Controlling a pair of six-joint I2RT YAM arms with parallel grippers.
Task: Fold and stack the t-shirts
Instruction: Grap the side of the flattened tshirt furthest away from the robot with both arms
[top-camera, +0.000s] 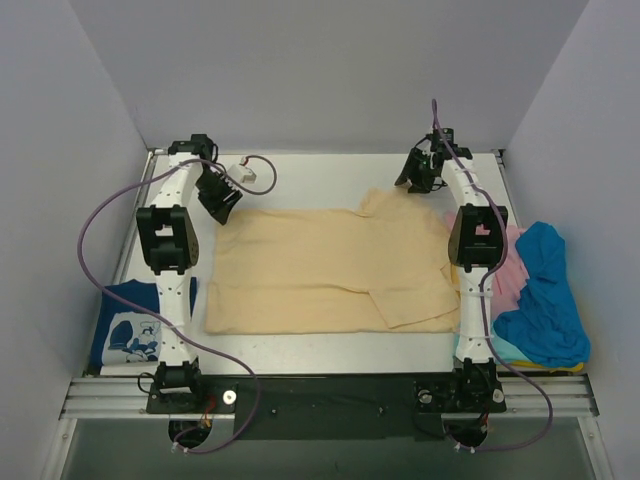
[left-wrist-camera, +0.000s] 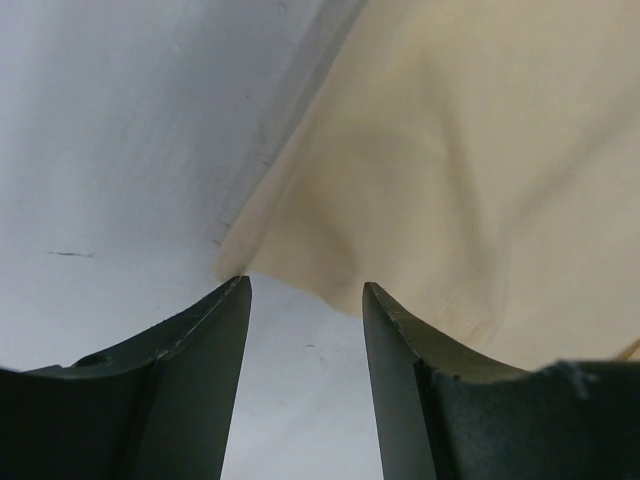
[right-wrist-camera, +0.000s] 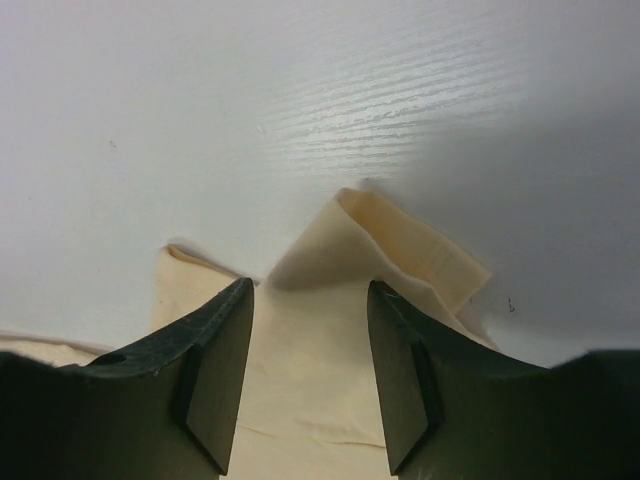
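T-shirt in tan (top-camera: 320, 270) lies spread flat mid-surface, one sleeve folded in over its near right part. Left gripper (top-camera: 218, 200) hangs at the shirt's far left corner, jaws apart, nothing between them; the wrist view has the cloth corner just ahead of the fingertips. Right gripper (top-camera: 418, 178) is over the far right sleeve, also released, with cloth under the spread fingers and the sleeve tip poking out beyond.

On the left edge, a navy t-shirt (top-camera: 125, 335) with white cartoon print, any lettering too small to read. On the right, a bright blue t-shirt (top-camera: 545, 295) is heaped on a pink one (top-camera: 510, 265), partly hidden behind the right arm. Purple cables (top-camera: 90, 230) loop off both arms over the white surface (top-camera: 320, 185).
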